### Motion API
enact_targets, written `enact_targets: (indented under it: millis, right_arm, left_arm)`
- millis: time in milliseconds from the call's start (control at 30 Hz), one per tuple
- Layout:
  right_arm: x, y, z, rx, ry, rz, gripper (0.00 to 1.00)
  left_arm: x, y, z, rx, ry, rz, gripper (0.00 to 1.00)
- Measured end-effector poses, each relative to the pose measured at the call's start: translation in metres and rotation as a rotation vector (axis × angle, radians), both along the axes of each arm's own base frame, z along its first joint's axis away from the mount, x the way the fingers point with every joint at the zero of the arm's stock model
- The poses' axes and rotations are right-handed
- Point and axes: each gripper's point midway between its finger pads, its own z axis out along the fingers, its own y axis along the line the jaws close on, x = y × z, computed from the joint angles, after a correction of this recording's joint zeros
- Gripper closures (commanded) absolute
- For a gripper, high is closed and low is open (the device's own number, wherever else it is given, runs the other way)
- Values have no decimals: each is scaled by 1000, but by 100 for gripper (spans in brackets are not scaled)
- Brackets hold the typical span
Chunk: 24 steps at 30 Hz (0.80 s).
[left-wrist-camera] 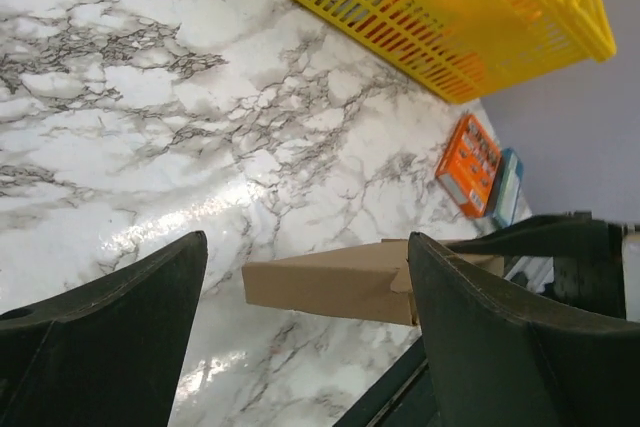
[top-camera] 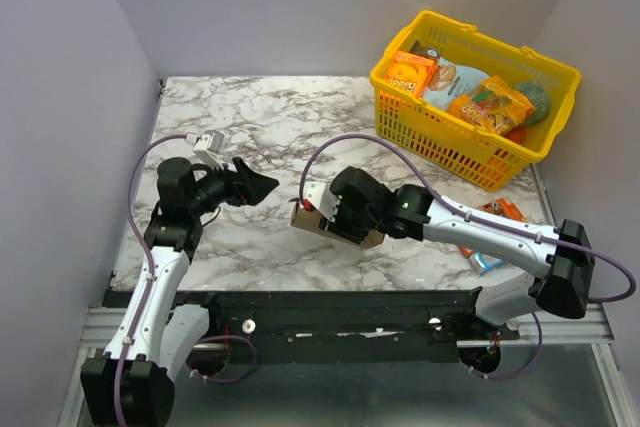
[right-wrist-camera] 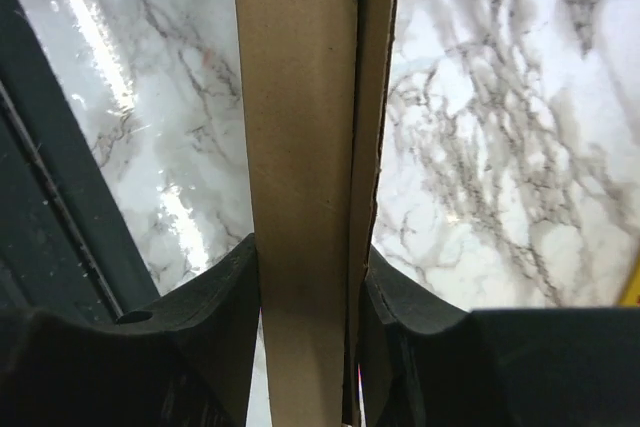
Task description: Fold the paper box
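Marble-patterned white counter (top-camera: 250,117); near its front edge, partly folded plain brown thin cardboard box blank (top-camera: 303,219), pinched in right tool (top-camera: 325,215). Left tool (top-camera: 262,185) spread wide just beside it, holding nothing.
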Motion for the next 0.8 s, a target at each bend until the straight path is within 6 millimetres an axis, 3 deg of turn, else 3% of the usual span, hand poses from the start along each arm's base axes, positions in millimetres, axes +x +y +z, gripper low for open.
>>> enact_targets:
  millis: [133, 367, 500, 633, 800]
  right_arm:
    - [-9, -5, -12, -9, 111, 33, 55]
    - [-21, -2, -16, 14, 195, 76, 55]
    - [-24, 0, -16, 22, 210, 87, 55]
    - [-23, -1, -16, 24, 213, 84, 55]
    - [-22, -2, -17, 23, 214, 77, 55]
  left_arm:
    - [-15, -14, -2, 109, -67, -111, 20]
    - [-52, -62, 7, 253, -231, -357, 36]
    - [-54, -65, 6, 304, -265, -373, 41]
    - [-55, -66, -3, 353, -258, -375, 32]
    - [-59, -66, -13, 401, -237, -375, 36]
